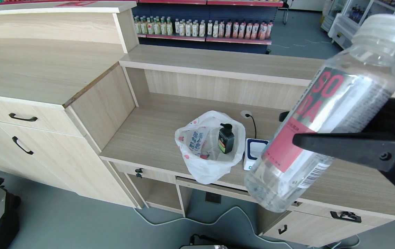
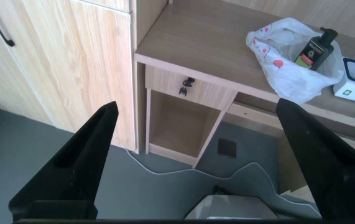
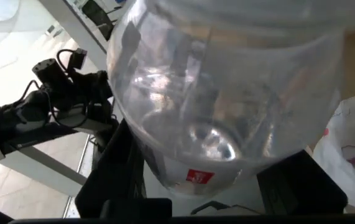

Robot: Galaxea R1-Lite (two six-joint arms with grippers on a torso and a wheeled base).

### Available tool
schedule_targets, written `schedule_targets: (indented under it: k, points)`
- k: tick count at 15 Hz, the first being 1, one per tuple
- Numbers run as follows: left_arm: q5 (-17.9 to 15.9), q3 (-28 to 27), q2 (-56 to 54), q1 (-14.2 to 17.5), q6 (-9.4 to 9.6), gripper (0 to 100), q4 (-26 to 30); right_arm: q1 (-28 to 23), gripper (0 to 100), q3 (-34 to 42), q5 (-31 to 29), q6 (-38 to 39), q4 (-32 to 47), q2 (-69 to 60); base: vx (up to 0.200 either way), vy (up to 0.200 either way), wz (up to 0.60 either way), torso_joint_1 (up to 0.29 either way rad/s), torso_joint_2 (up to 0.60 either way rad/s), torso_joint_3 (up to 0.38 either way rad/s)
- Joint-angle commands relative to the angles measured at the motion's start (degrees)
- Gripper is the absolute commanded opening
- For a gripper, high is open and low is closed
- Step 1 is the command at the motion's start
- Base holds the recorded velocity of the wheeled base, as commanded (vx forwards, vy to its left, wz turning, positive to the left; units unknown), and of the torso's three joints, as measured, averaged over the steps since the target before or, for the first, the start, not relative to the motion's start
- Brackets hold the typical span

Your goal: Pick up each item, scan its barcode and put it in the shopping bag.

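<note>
Soda bottle (image 1: 339,103) in right pincer (image 1: 289,128), aloft, well clear of counter (image 1: 149,135)

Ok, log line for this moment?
right gripper: jaws shut on soda bottle, tilted, raised | left gripper: open, empty, raised | shopping bag: holds pump bottle | scanner: beside bag on counter
</note>
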Motion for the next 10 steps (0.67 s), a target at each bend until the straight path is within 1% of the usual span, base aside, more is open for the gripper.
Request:
schedule_targets:
  k: [1,2,3,4,6,7,8,10]
  points:
    - [0.0,0.0,0.0,0.0,-0.03,100,0.0,-6.3,0,0.3,-0.2,-7.8,-3.4,4.5,0.0,0.0,0.0,0.0,0.0,0.0]
    - [0.0,0.0,0.0,0.0,-0.03,100,0.0,-9.8,0,0.7,-0.3,-13.8,-7.0,6.8,0.0,0.0,0.0,0.0,0.0,0.0]
    - [0.0,0.0,0.0,0.0,-0.03,100,0.0,-13.5,0,1.6,-0.3,-20.0,-8.6,7.7,0.0,0.0,0.0,0.0,0.0,0.0]
    - [0.0,0.0,0.0,0.0,0.06,100,0.0,-17.6,0,2.6,-0.2,-27.4,-8.8,8.4,0.0,0.0,0.0,0.0,0.0,0.0]
    - [0.0,-0.1,0.0,0.0,-0.03,100,0.0,-27.0,0,5.1,0.3,-45.4,-8.8,10.7,0.0,0.0,0.0,0.0,0.0,0.0]
    - [0.0,-0.1,0.0,0.0,-0.03,100,0.0,-30.4,0,5.7,1.7,-51.7,-8.8,12.0,0.0,0.0,0.0,0.0,0.0,0.0]
    - [0.0,0.0,0.0,0.0,-0.03,100,0.0,-32.7,0,5.7,4.5,-56.3,-8.9,13.9,0.0,0.0,0.0,0.0,0.0,0.0]
    - [0.0,0.0,0.0,0.0,-0.03,100,0.0,-35.3,0,4.3,10.5,-65.2,-9.1,18.4,0.0,0.0,0.0,0.0,0.0,0.0]
